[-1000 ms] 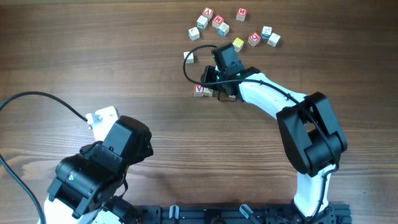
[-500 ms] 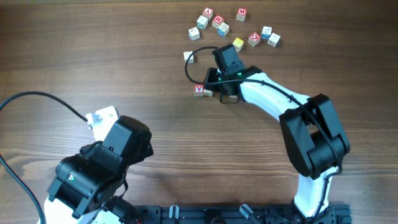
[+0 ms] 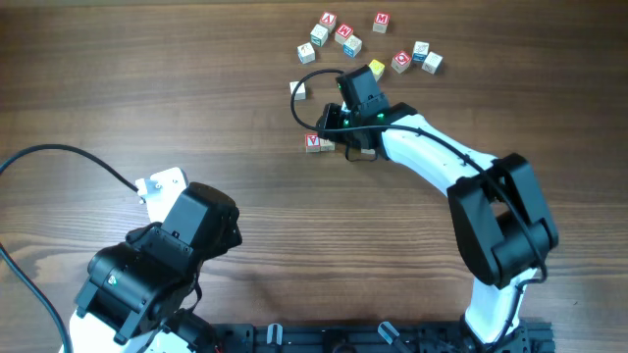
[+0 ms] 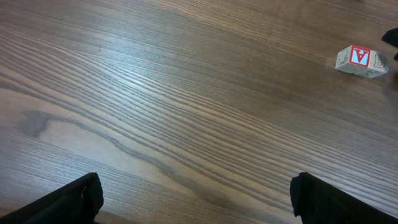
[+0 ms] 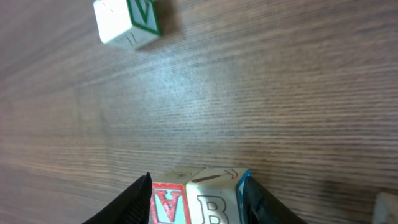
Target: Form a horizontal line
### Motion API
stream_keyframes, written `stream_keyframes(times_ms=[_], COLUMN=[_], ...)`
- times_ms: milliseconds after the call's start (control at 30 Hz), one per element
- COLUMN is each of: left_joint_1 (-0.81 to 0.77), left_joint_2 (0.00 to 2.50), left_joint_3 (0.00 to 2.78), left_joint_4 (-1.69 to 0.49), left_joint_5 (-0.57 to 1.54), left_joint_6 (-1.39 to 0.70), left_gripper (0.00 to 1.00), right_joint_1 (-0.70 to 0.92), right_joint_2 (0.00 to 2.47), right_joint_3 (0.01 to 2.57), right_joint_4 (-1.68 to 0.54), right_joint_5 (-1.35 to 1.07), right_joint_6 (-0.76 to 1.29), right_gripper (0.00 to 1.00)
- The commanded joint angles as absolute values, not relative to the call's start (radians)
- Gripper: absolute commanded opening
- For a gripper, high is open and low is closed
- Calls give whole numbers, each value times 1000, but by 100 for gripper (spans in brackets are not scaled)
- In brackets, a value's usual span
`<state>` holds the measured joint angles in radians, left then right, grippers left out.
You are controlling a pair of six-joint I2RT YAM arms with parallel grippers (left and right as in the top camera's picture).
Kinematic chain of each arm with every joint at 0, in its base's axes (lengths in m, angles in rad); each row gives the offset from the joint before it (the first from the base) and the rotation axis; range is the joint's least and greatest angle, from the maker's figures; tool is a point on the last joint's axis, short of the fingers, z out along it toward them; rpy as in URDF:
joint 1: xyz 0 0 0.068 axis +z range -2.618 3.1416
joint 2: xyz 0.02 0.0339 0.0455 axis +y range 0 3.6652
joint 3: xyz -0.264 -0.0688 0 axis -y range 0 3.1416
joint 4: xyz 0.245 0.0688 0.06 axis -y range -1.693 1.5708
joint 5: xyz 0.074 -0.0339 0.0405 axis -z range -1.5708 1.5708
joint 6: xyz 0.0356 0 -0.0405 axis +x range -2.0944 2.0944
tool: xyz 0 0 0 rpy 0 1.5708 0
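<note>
Since a second ago the right arm (image 3: 432,157) has slid a little to the right, but the red A block (image 3: 313,142) has hardly budged. The right gripper (image 5: 196,188) sits low over that block and the B block (image 5: 212,202), which stand side by side and touch. One finger is at each outer side, as wide apart as the two blocks together. I cannot tell if they squeeze or only rest there. I think they are there to push the two blocks snug and straight, as the start of the line.

The loose blocks (image 3: 352,45) lie in a bunch near the far edge, well apart from the pair. A green V block (image 5: 127,22) sits alone, near the pair.

The left gripper (image 4: 196,196) waits over the bare table (image 3: 147,78), its fingers wide apart with nothing between them.

The blocks are small cubes with pale sides and painted letters. The table is brown wood with long wavy lines. The fingers look black and smooth.
</note>
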<state>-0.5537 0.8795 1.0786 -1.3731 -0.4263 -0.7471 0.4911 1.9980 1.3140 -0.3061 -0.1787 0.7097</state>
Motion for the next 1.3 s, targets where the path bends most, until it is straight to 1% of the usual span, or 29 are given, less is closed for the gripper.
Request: stream_keyframes(times_ms=[0, 100, 200, 400, 567, 833, 900, 933, 967, 1000, 1067, 1133, 1233, 1267], left_joint_1=[-552, -552, -552, -552, -552, -552, -552, -552, -552, -552, -552, -552, -552, -552], left_joint_2=[879, 879, 879, 879, 879, 879, 879, 879, 879, 879, 879, 879, 879, 879], left_joint_3=[1077, 1077, 1077, 1077, 1077, 1077, 1077, 1077, 1077, 1077, 1077, 1077, 1077, 1077], left_joint_4=[-1374, -1374, -1374, -1374, -1374, -1374, -1374, -1374, -1374, -1374, -1374, -1374, -1374, -1374], left_joint_5=[-443, -443, -443, -443, -443, -443, -443, -443, -443, -443, -443, -443, -443, -443], left_joint_6=[-768, -768, -768, -768, -768, -768, -768, -768, -768, -768, -768, -768, -768, -768], left_gripper=[100, 100, 100, 100, 100, 100, 100, 100, 100, 100, 100, 100, 100, 100], right_joint_1=[492, 490, 490, 490, 490, 492, 493, 493, 493, 493, 493, 489, 479, 466], right_joint_2=[1890, 1824, 1795, 1787, 1716, 1711, 1711, 1711, 1712, 1713, 1713, 1713, 1723, 1743], right_joint_3=[1332, 1332, 1332, 1332, 1332, 1326, 1308, 1272, 1231, 1209, 1171, 1149, 1119, 1103], right_joint_4=[-303, -342, -452, -620, -870, -851, -802, -727, -647, -613, -580, -584, -570, -558], right_joint_5=[-67, 43, 163, 165, 168, 162, 159, 186, 227, 257, 304, 331, 351, 345], right_joint_6=[707, 716, 770, 769, 762, 768, 769, 770, 773, 817, 959, 1061, 1066, 1088], right_gripper=[48, 48, 48, 48, 47, 47, 48, 51, 52, 51, 37, 34, 29, 25])
